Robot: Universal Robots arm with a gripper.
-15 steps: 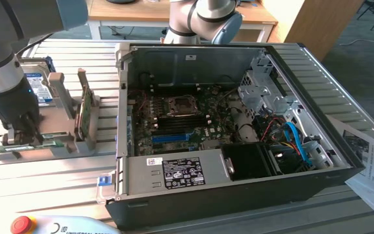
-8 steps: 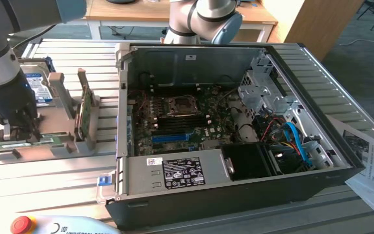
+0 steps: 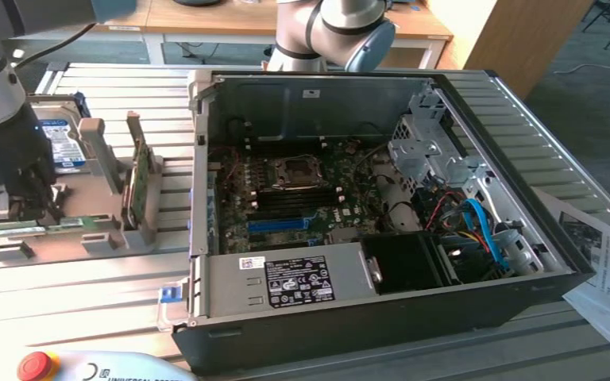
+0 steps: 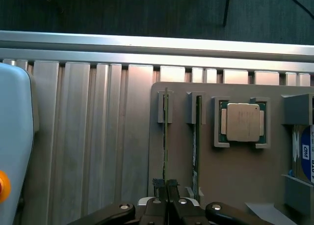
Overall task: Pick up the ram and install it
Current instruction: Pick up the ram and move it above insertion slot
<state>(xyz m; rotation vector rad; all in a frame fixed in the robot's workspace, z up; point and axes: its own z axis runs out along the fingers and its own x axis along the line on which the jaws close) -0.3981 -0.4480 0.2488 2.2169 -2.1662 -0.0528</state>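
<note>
Ram (image 4: 166,136) on its long edge above its slot of the grey holder (image 4: 230,181), directly between the fingers (image 4: 174,189) and running straight away from them to above the small bracket at the slot's far end. Fingers clenched across the board's thin faces, almost meeting, with just the green edge between the pads: judged a firm grasp on the ram, which looks already raised out of its slot. Seen from the exterior view, the same ram (image 3: 51,228) lengthways from left to right, level with the slatted tabletop (image 3: 114,87), gripped near its middle. Just beside it, a second green stick (image 4: 197,136), parallel in the next slot. Beyond that, a processor (image 4: 243,122) in a square recess, then a hard drive (image 4: 306,158) at the holder's edge. Well apart, toward the exterior view's right, an open computer case (image 3: 464,103) with its motherboard (image 3: 241,198) flat inside, dark memory slots (image 3: 299,194) roughly parallel to the ram's long axis.
</note>
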